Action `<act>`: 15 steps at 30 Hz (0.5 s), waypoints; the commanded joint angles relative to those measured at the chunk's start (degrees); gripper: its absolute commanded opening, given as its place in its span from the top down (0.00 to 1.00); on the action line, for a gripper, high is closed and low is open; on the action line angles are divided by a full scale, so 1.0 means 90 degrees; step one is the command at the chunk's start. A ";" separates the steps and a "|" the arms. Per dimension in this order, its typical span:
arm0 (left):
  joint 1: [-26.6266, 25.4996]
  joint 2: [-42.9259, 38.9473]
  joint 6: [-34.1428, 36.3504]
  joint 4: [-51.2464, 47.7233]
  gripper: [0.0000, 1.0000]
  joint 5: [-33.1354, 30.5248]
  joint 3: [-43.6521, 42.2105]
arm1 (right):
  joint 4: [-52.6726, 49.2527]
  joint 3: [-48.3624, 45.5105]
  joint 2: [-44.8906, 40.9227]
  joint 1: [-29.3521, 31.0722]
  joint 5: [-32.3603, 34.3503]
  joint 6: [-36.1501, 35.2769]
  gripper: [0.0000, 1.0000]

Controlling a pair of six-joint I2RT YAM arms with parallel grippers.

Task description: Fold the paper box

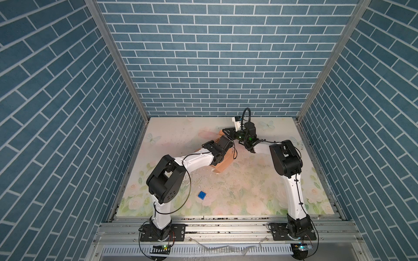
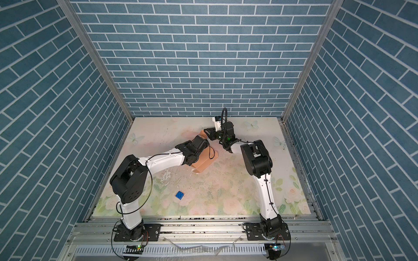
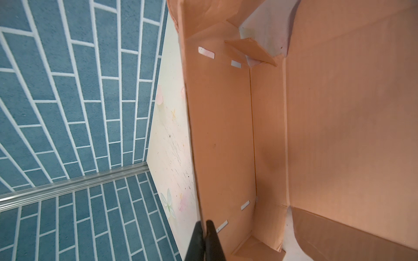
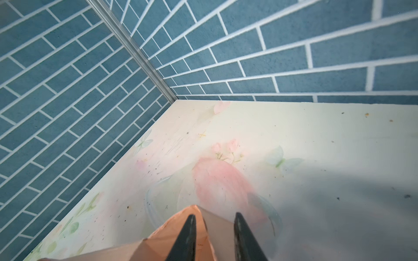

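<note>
Paper box (image 1: 222, 166) sitting mid-bench (image 1: 248, 194) toward the back, its side walls being raised.
The left fingers (image 3: 213, 241) are pinching the edge of one upright wall, pressed together on it; the right fingers (image 4: 188, 237) are standing spread around a corner flap, not clamping it. Next, likely: closing on that flap and tucking it inward while the wall is being steadied.

The paper box (image 1: 223, 166) lies on the table (image 1: 248, 194) behind the cube (image 1: 201, 195).

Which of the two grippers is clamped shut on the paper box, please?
The left gripper: it pinches the edge of a paper box wall, whereas the right gripper shows a clear gap between its fingers.
</note>
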 commanded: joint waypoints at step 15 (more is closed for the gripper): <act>-0.0019 -0.0111 -0.0014 -0.0184 0.94 0.0132 -0.0089 | -0.0736 -0.0006 -0.0068 0.0131 0.0365 -0.0654 0.81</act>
